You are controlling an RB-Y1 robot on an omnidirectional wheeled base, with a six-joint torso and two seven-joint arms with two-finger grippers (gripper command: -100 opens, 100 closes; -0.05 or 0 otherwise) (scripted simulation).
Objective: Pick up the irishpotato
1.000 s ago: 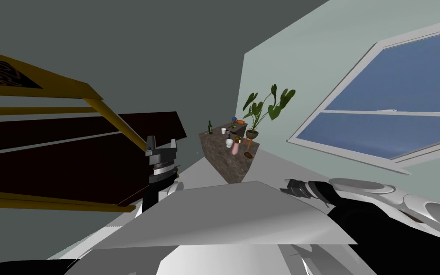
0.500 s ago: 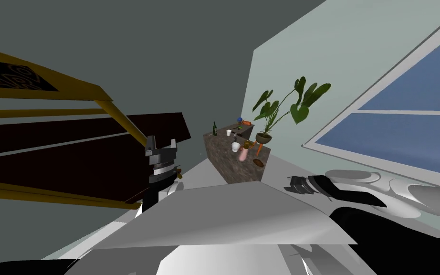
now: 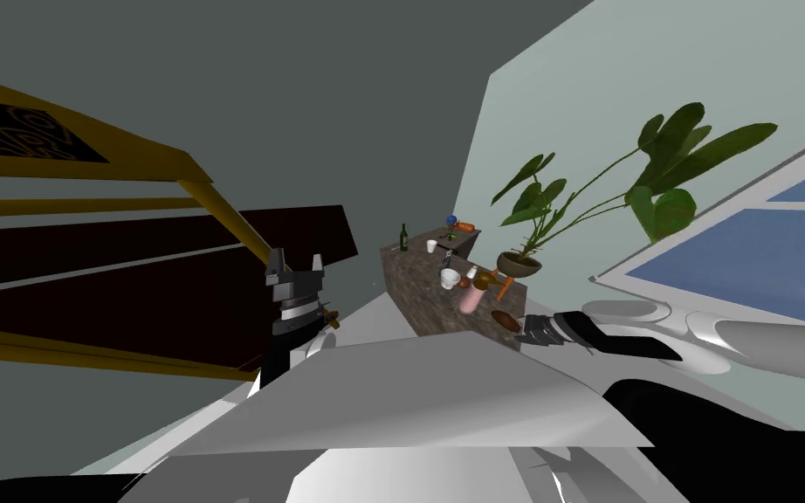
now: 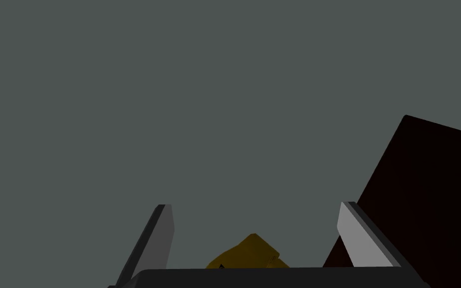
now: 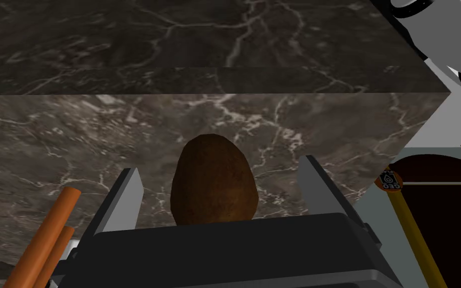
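The potato (image 5: pixel 212 182) is lying on the near end of the marble counter (image 5: pixel 74 135), untouched between the wide-open fingers of my right claw (image 5: pixel 219 165). Orange sticks (image 5: pixel 44 235) are lying just beside one finger. My left claw (image 4: pixel 254 215) is hanging wide open.

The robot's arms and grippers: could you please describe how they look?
The left gripper and right gripper are dark boxes with two thin, light grey, blade-like fingers. The left wrist is ribbed grey and black; the right forearm is smooth white-grey.
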